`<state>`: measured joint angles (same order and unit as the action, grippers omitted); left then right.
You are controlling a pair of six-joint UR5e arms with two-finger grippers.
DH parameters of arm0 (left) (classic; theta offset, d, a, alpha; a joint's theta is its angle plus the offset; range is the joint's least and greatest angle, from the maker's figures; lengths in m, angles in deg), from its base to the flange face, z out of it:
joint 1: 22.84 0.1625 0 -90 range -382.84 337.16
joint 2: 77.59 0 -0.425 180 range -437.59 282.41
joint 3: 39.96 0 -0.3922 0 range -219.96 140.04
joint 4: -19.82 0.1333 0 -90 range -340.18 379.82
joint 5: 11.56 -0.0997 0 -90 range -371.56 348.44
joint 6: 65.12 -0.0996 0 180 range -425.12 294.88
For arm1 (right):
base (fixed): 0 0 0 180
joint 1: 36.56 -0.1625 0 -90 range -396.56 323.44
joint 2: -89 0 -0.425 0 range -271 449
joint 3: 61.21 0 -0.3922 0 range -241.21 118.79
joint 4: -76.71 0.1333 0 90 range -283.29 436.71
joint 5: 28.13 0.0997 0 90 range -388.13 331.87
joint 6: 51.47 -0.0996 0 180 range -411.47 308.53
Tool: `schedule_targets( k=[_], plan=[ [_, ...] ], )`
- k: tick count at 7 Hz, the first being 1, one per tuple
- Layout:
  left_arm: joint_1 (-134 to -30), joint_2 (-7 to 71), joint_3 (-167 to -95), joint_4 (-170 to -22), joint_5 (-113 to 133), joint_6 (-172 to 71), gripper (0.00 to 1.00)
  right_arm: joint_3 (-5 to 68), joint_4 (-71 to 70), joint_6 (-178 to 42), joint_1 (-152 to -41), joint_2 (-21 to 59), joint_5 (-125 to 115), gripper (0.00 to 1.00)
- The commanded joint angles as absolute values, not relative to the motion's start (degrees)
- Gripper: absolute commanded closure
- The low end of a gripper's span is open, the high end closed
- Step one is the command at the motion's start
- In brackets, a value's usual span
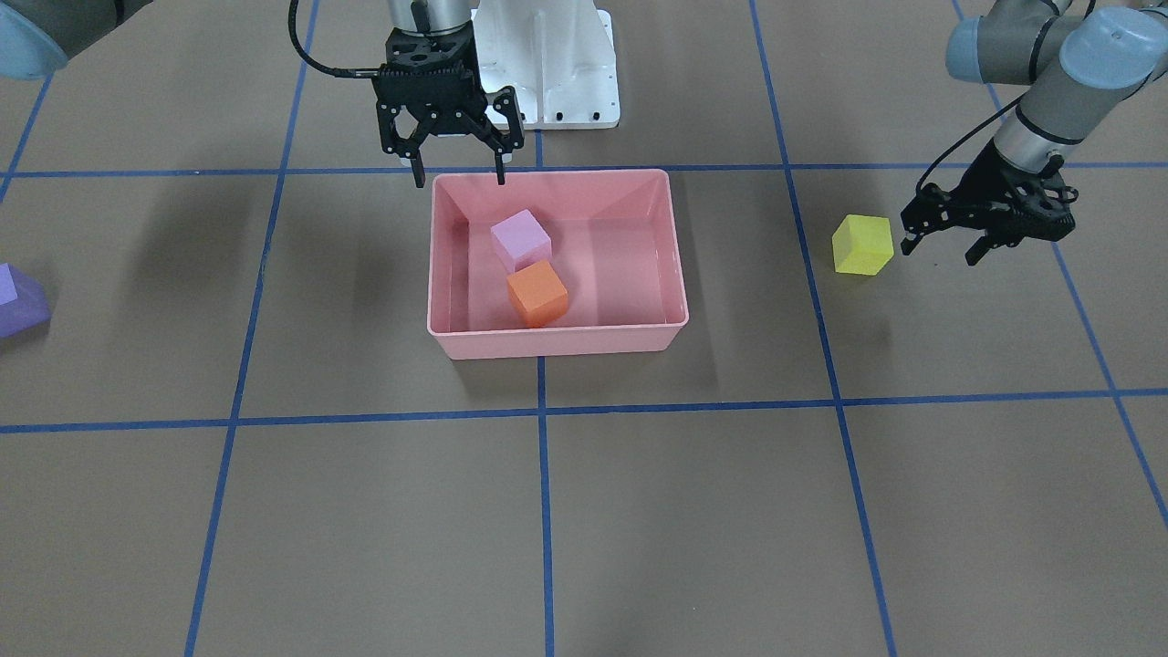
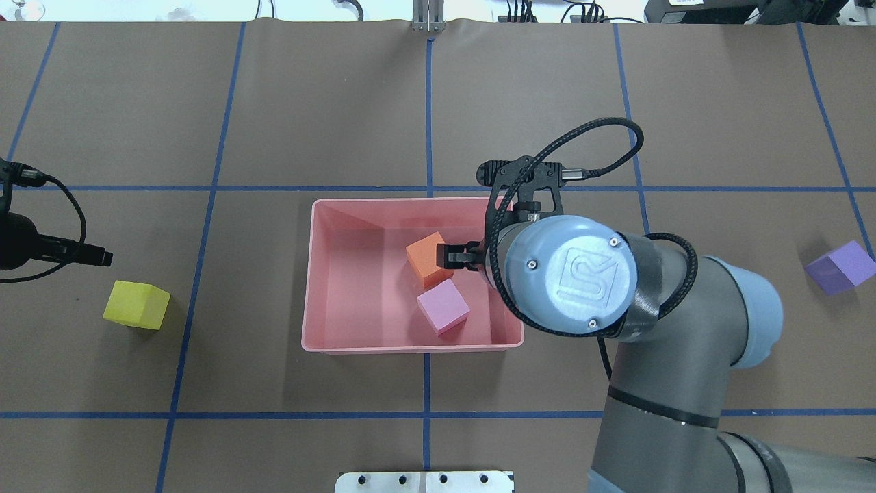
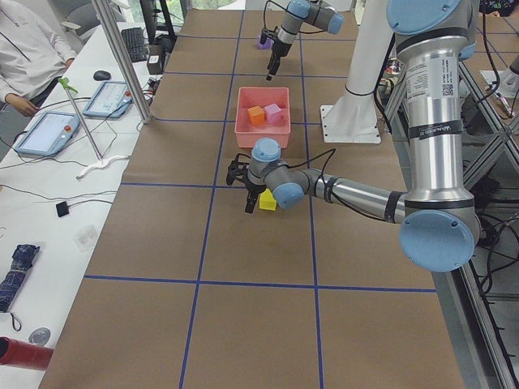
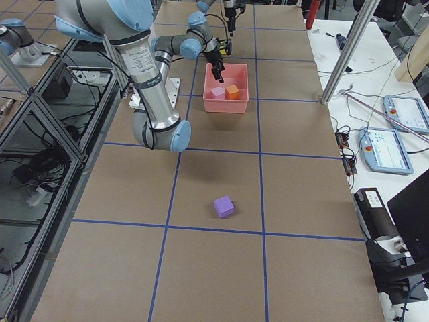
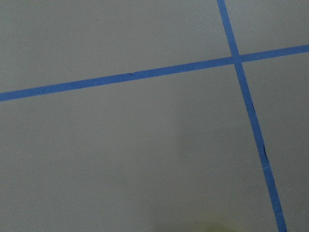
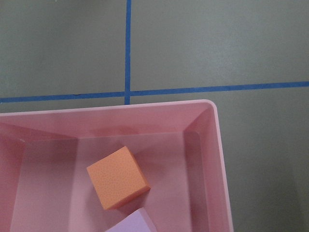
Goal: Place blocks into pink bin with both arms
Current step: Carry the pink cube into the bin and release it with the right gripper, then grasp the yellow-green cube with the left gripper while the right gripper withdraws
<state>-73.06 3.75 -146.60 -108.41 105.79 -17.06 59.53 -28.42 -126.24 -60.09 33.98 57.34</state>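
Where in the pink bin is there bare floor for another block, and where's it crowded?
Bare floor in the pink bin: the half toward the robot's left, between that end wall and the orange block. Crowded: the other half, where it and the light pink block sit close, under the right claw.

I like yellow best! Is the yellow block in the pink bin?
No, the yellow block sits on the table outside the pink bin, which holds the orange block and light pink block.

Purple block cut by view's edge, light pink block mostly cropped
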Motion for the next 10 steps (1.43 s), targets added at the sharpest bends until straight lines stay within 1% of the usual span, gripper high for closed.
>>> schedule_targets(
  k=[1,3,6,10],
  plan=[
    [-71.37,2.22,-148.32,-108.59,105.33,-13.29,0.00,60.08,-28.84,-116.65,-71.13,33.29,67.71,0.00],
    [-64.80,2.22,-150.35,-108.41,100.17,-7.40,0.00,60.17,-28.49,-107.33,-79.24,31.10,75.64,0.00],
    [-60.74,2.22,-150.00,-107.89,97.25,-7.38,0.00,60.17,-28.05,-91.25,-90.58,25.22,86.46,0.00],
    [-56.51,2.31,-148.77,-107.62,93.39,-7.38,0.00,59.82,-27.35,-80.33,-95.96,19.32,89.82,0.00]
  ],
)
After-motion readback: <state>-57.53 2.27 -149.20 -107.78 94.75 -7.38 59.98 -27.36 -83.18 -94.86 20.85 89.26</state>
